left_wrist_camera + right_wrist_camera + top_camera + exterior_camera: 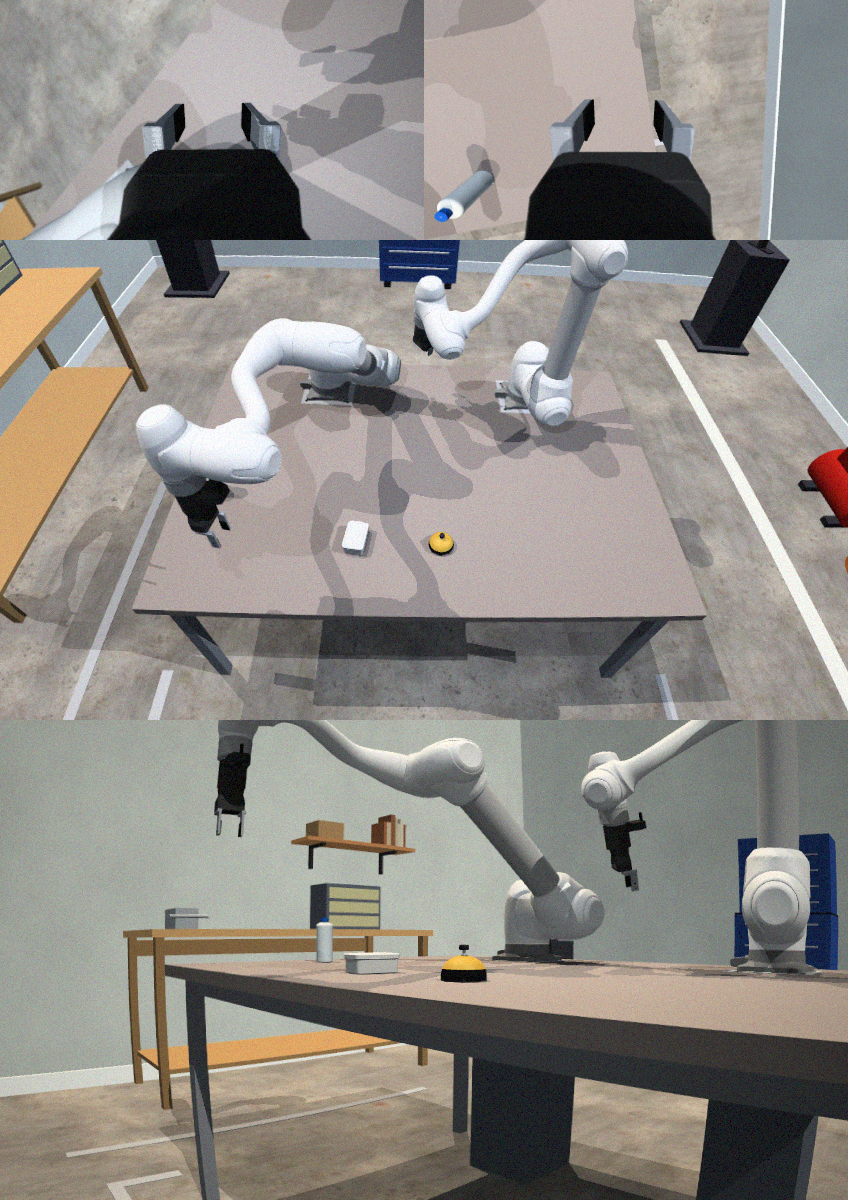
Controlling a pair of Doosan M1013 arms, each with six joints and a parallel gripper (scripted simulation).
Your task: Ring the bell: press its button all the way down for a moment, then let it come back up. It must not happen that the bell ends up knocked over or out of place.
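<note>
A yellow bell [441, 545] [463, 963] with a black base stands upright on the table [553, 573] [654, 1005]. Its black button [441, 535] [464, 947] stands up on top, with nothing touching it. My right gripper [220, 536] [230, 833] [624, 112] is open and empty, high above the table and well to the picture-left of the bell in the top and exterior views. My left gripper [631, 883] [213, 115] is open and empty, high up toward the arm bases and far from the bell. Its fingers are mostly hidden in the top view. The bell shows in neither wrist view.
A white box [355, 535] [371, 963] lies to the picture-left of the bell. A white bottle [324, 941] [469, 192] with a blue cap stands near a table edge; I cannot make it out in the top view. A wooden workbench [53, 311] [267, 932] stands beyond the table.
</note>
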